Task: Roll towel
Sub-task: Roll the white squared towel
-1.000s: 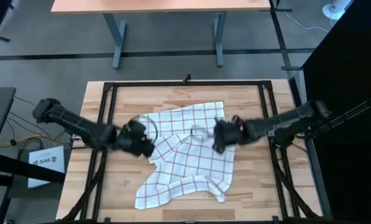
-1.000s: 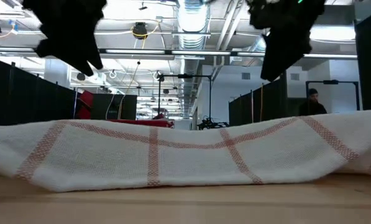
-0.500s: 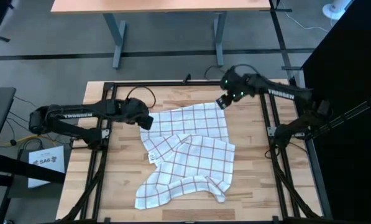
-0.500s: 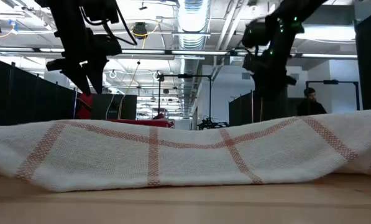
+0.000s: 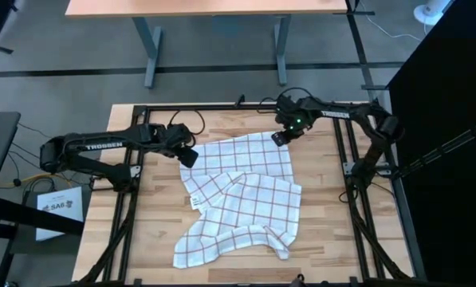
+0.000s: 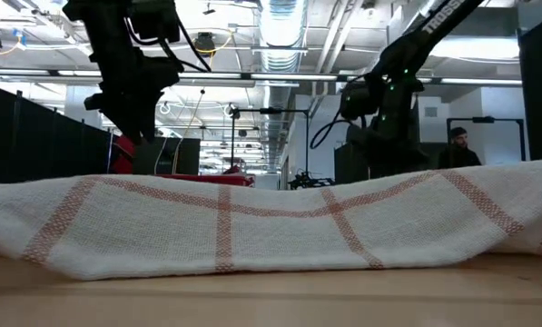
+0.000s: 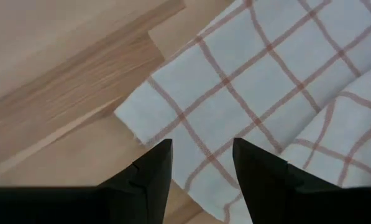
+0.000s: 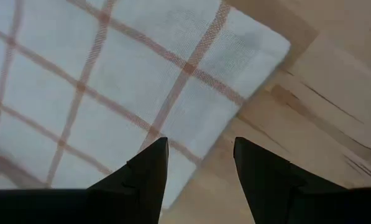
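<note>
The towel (image 5: 241, 199), white with a thin red grid, lies crumpled on the wooden table (image 5: 325, 231). Its near part is bunched and folded over, and a small white tag (image 5: 194, 202) shows at its left edge. My left gripper (image 5: 188, 156) stands open over the towel's far left corner (image 7: 126, 115), pointing down. My right gripper (image 5: 279, 137) stands open over the far right corner (image 8: 275, 43), also pointing down. In the low view the towel (image 6: 252, 227) fills the foreground and hides the right fingertips.
A black metal frame (image 5: 138, 159) runs around the table's edges. Bare wood lies to the left, right and far side of the towel. A desk (image 5: 214, 8) stands beyond the far edge. A person (image 6: 458, 145) shows far back in the room.
My left gripper has swung from the towel's left edge toward the table's far edge and stopped over the far left corner. My right gripper has swung from over the towel's right side toward the table's far edge, turning and sinking, to the far right corner. The towel lies as before.
</note>
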Robot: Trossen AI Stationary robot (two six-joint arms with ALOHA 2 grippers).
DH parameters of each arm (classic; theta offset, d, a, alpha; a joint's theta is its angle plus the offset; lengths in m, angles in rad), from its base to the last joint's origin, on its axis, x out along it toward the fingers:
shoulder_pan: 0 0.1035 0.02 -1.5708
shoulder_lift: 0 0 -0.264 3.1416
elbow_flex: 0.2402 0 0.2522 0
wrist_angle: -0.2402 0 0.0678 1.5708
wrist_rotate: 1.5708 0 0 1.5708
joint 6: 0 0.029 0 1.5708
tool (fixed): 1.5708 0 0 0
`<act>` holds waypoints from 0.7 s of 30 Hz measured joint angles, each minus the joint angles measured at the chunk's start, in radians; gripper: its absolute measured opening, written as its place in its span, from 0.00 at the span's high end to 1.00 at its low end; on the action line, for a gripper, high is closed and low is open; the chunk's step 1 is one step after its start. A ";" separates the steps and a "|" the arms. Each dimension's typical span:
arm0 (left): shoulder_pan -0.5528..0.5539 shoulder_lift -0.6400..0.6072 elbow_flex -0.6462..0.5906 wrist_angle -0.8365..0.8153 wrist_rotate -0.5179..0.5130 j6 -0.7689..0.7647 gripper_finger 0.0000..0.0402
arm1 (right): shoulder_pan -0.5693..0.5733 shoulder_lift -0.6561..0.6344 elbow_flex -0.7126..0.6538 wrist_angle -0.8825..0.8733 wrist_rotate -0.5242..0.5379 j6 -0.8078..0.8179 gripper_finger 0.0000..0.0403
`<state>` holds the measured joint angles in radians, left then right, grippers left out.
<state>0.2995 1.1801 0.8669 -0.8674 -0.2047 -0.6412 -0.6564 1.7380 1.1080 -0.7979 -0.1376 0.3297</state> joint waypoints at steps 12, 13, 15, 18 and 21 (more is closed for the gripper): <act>0.000 0.000 0.000 0.010 0.003 0.091 0.62 | -0.022 0.094 0.000 0.043 0.006 0.015 0.59; 0.000 0.000 0.000 0.011 0.003 0.097 0.62 | -0.021 0.096 0.000 0.049 0.006 0.019 0.59; 0.000 0.000 0.000 0.011 0.003 0.105 0.62 | -0.021 0.099 0.000 0.061 0.007 0.021 0.59; 0.000 0.000 0.000 0.011 0.003 0.107 0.62 | -0.021 0.099 0.000 0.079 0.005 0.029 0.59; 0.000 0.000 0.000 0.012 0.003 0.107 0.62 | -0.020 0.100 0.000 0.097 0.002 0.029 0.60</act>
<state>0.2993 1.1801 0.8669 -0.8558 -0.2012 -0.5343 -0.6762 1.8378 1.1084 -0.7009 -0.1355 0.3592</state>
